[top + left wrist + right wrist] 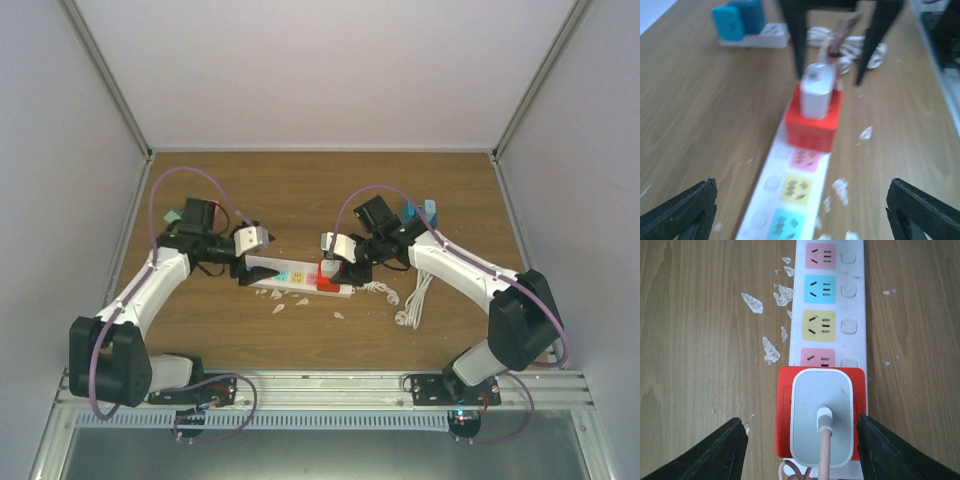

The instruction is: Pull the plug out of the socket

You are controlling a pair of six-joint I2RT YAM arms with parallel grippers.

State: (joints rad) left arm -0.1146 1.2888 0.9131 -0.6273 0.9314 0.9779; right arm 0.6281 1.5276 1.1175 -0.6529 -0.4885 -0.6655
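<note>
A white power strip [295, 280] with coloured sockets lies mid-table. At its right end a white plug [822, 415] sits in a red adapter block [784, 410], with a pinkish cable [824, 455] leaving its top. My right gripper [800, 450] hangs over the plug, closing. Its fingers [715, 455] stand on either side of the red block with a gap on one side only. My left gripper [800, 220] is wide open over the strip's [775, 200] left end, facing the plug [817, 90], and holds nothing.
White flakes [771, 350] lie scattered on the wood beside the strip. A coiled white cord [415, 300] rests right of the strip. A second white strip with blue plugs [737, 20] stands at the back right. The enclosure walls stand close on both sides.
</note>
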